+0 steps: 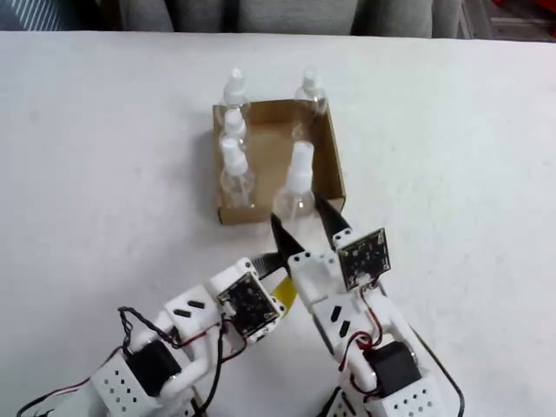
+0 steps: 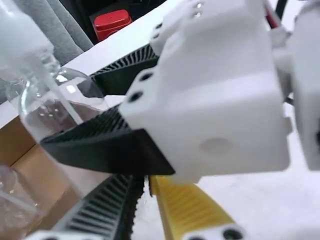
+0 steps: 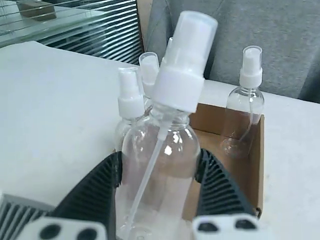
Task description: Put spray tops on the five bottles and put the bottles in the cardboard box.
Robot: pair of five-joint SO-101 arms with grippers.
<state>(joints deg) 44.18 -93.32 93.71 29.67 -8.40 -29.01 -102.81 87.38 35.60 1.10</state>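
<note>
**Fifth bottle gripped at the box, four already standing inside**

The right pincer [image 1: 296, 211] pinches the held bottle [image 3: 157, 150], a clear, round-shouldered plastic one, with a black jaw pressed against each side of its belly. The bottle's white spray top [image 3: 182, 75] is fitted, and its dip tube runs down inside. It stands upright at the near-right corner of the shallow brown cardboard box [image 1: 278, 143]. I cannot tell whether its base rests on the box floor.

The bottle looks empty, so it is probably very light. Its thin wall would likely flex under a hard squeeze, and its smooth curve may slip between the jaws. Being tall and narrow, it should tip easily against its neighbours. The wide belly below the shoulder seems the best hold; the spray top could twist or lift.

Count: five bottles, each wearing a spray top. Three bottles [image 1: 233, 126] line the box's left wall, and a single bottle [image 1: 310, 91] stands in its far-right corner. There is one box on the white table [image 1: 104, 130].

The left pincer [image 2: 147, 185] lies just outside the box's near wall, beside the right one. Its far end is hidden, so I cannot tell whether it is spread or pressed together.
</note>
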